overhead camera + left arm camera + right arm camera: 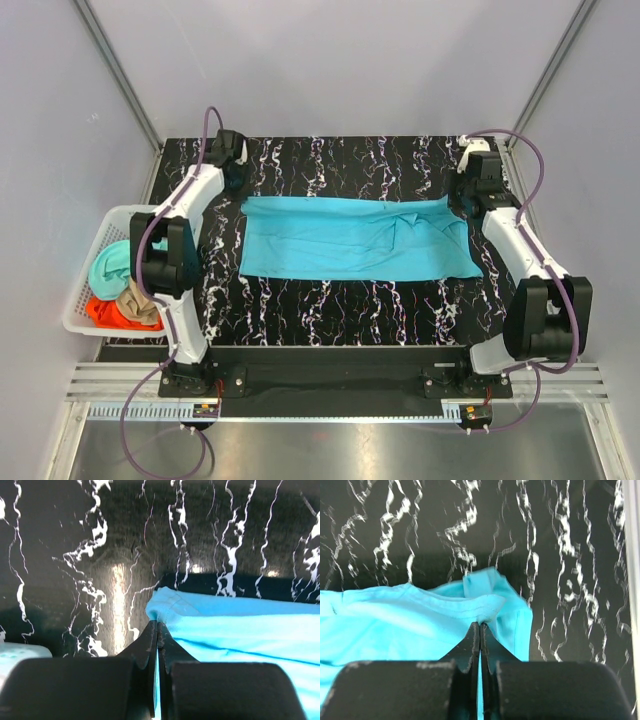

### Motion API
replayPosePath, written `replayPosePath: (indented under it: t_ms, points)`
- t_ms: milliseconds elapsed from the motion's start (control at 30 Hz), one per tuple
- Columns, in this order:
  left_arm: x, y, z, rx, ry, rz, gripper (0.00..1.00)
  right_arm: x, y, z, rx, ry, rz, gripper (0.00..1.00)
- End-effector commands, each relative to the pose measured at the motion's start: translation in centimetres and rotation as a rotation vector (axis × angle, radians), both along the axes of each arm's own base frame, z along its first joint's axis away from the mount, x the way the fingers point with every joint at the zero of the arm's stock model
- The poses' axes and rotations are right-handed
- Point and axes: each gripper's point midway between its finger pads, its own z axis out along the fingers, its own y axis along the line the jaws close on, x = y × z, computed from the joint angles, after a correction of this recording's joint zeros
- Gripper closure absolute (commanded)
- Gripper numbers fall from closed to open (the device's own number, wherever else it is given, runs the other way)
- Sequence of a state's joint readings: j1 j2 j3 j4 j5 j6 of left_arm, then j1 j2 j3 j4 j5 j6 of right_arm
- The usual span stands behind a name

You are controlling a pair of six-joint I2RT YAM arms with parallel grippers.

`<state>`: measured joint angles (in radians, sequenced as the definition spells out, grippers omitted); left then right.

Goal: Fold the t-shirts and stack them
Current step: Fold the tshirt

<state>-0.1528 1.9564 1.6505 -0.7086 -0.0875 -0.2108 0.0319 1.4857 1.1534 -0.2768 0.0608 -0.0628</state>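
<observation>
A bright cyan t-shirt [350, 240] lies spread across the middle of the black marbled table [330, 315], folded into a wide band. My left gripper [243, 197] is shut on the shirt's far left corner; the left wrist view shows the jaws [157, 625] pinching the cyan cloth [240, 630]. My right gripper [458, 200] is shut on the far right corner; the right wrist view shows the jaws [480, 625] clamping the hemmed edge [420, 625]. Mint-teal [110, 263], tan [138, 300] and orange-red [112, 314] shirts lie bunched in the basket.
A white plastic lattice basket [85, 270] stands off the table's left edge beside the left arm. Grey walls and metal frame posts enclose the table. The arm bases sit on a rail at the near edge.
</observation>
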Motion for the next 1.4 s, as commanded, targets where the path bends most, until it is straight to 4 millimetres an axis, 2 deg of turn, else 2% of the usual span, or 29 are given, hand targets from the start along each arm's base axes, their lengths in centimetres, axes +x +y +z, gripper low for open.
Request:
replayPosePath:
  t_ms: [0,267,500,733,900,967,1000,1033,1133,1233,1267,1300,1333,1367]
  points:
    - [-0.3,0.2,1.2,0.004,-0.054,0.020,1.00,-1.4,-0.9,0.6,0.015,-0.007,-0.089,1.00]
    - [-2.5,-0.2,-1.4,0.047,-0.005,0.018,1.00,-4.8,-1.2,-3.8,0.102,0.130,-0.241,1.00]
    - [-2.8,-0.2,-2.3,0.079,-0.002,0.027,1.00,-6.7,-1.1,-6.5,0.142,0.232,-0.313,1.00]
    - [-1.8,0.0,-1.1,0.085,-0.082,0.049,1.00,-7.4,-1.6,-5.9,0.139,0.225,-0.351,1.00]
    - [-1.2,0.1,-1.1,0.081,-0.122,0.067,1.00,-8.0,-2.2,-5.9,0.149,0.216,-0.381,1.00]
    - [0.1,-0.9,0.0,0.037,-0.171,0.046,1.00,-7.5,-1.5,-5.8,0.174,0.203,-0.350,1.00]
    - [0.7,-1.2,0.4,0.022,-0.182,0.039,1.00,-6.6,-1.4,-5.5,0.180,0.174,-0.341,1.00]
    - [1.8,-1.9,1.9,-0.004,-0.221,0.018,1.00,-5.7,-1.6,-4.6,0.175,0.145,-0.339,1.00]
    - [3.4,-2.5,3.8,-0.023,-0.281,0.003,1.00,-3.3,-1.8,-2.9,0.153,0.108,-0.315,1.00]
    - [4.6,-2.7,4.4,-0.032,-0.309,-0.002,1.00,-1.3,-1.9,-1.5,0.165,0.061,-0.295,1.00]
    - [4.9,-2.8,3.9,-0.033,-0.304,-0.004,1.00,-0.4,-1.7,-0.9,0.175,0.031,-0.282,1.00]
    - [5.2,-3.0,3.6,-0.037,-0.306,-0.011,1.00,0.3,-2.6,-0.5,0.184,0.010,-0.295,1.00]
    - [5.7,-3.3,3.9,-0.049,-0.320,-0.017,1.00,0.9,-2.4,-0.1,0.199,-0.004,-0.273,1.00]
    - [6.1,-3.4,3.0,-0.047,-0.308,-0.017,1.00,1.4,-2.4,0.3,0.197,-0.021,-0.262,1.00]
